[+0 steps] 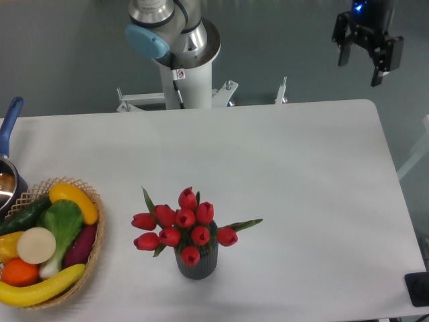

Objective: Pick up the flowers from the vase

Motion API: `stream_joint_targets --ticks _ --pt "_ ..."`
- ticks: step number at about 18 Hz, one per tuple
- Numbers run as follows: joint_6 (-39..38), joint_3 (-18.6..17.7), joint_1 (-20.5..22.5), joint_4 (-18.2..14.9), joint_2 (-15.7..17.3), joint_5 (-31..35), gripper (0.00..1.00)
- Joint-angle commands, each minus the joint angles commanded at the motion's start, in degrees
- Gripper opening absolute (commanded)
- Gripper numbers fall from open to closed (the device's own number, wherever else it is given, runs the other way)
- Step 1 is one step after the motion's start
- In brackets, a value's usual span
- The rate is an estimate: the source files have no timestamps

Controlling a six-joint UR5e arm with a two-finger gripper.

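- Peeking in at the far left edge, a pot (5, 184) with a blue handle sat partly out of view on the white counter (301, 174).
- Just beside the pot, a wicker basket (96, 249) lay at the counter's front left, filled with fruit and vegetables: a yellow pepper (74, 200), a dark green cucumber (23, 216), a leafy green (62, 221), a purple piece (80, 247), a pale round slice (36, 245), an orange (20, 271) and a banana (40, 288) along the front rim.
- Towards the middle, near the front edge, the vase (197, 265) stood upright, dark grey and ribbed, well apart from the basket.
- The flowers (184, 225) were still in the vase: red tulip buds bunched above its mouth, green leaves pointing out to the upper left and to the right.
- Behind the counter, left of centre, the arm's base (181, 47) rose on a white column.
- At the upper right, beyond the counter's far corner, the hand (367, 59) hung high with its two dark fingers (344, 50) spread apart, holding nothing, well away from the flowers.
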Motion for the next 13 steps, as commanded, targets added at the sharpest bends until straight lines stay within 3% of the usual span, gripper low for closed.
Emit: stream_joint_targets --ticks 9,11,13 --pt "-5.2 -1.8 -0.4 1.1 0.2 -0.7 1.0" --pt "-9.6 -3.5 -0.5 1.1 0.7 -3.3 1.0" --pt "-14.6 -4.7 -0.5 3.2 0.8 -6.6 1.0"
